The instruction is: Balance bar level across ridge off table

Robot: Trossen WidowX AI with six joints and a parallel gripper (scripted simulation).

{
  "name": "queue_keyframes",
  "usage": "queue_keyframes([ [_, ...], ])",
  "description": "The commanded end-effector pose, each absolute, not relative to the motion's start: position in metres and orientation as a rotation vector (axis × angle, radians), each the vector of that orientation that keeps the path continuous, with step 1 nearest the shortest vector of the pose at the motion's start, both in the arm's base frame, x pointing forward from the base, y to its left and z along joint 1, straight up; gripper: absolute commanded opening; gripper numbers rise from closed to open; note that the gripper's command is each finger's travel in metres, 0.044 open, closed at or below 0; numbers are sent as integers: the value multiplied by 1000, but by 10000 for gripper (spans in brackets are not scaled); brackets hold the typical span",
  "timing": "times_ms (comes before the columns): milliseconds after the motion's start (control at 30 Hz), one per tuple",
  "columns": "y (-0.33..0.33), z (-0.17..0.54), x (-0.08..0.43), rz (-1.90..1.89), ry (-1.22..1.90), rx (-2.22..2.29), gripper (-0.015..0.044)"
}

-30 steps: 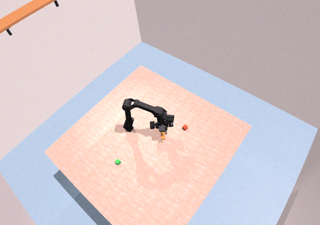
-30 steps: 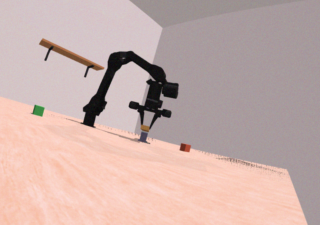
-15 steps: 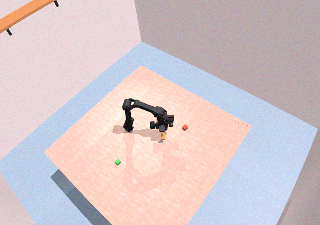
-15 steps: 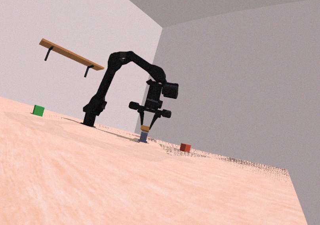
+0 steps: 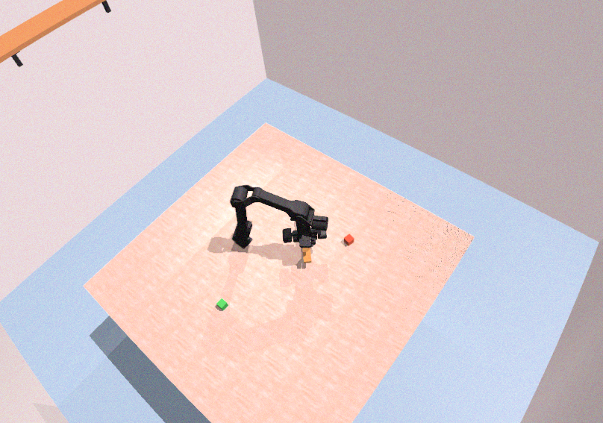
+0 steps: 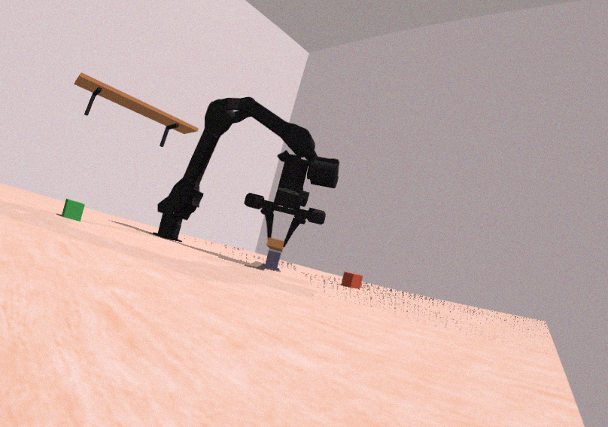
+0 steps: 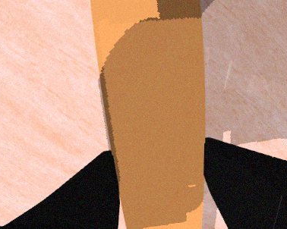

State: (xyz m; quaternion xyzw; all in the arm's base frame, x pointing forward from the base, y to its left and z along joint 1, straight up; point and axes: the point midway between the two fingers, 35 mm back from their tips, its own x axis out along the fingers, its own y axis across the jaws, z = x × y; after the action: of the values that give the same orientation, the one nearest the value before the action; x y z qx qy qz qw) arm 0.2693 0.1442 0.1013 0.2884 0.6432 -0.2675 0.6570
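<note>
An orange bar is between the fingers of my gripper, which is shut on it. In the wrist view the bar runs lengthwise from top to bottom, with a black fingertip on each side. The blue-purple ridge stands on the table directly below the bar in the exterior view. A thin pale line shows between them, and I cannot tell whether they touch. The bar looks clear of the table. The ridge is hidden in the top view, and the bar covers most of it from the wrist.
A red cube lies on the table to the right of the gripper. A green cube lies farther off to the left. An orange shelf is on the wall, away from the arm.
</note>
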Motion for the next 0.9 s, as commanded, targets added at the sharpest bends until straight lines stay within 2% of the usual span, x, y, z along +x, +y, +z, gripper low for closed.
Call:
queue_keyframes([
  [0, 144, 100, 270, -611, 1456, 652, 0],
  [867, 144, 98, 270, -611, 1456, 652, 0],
])
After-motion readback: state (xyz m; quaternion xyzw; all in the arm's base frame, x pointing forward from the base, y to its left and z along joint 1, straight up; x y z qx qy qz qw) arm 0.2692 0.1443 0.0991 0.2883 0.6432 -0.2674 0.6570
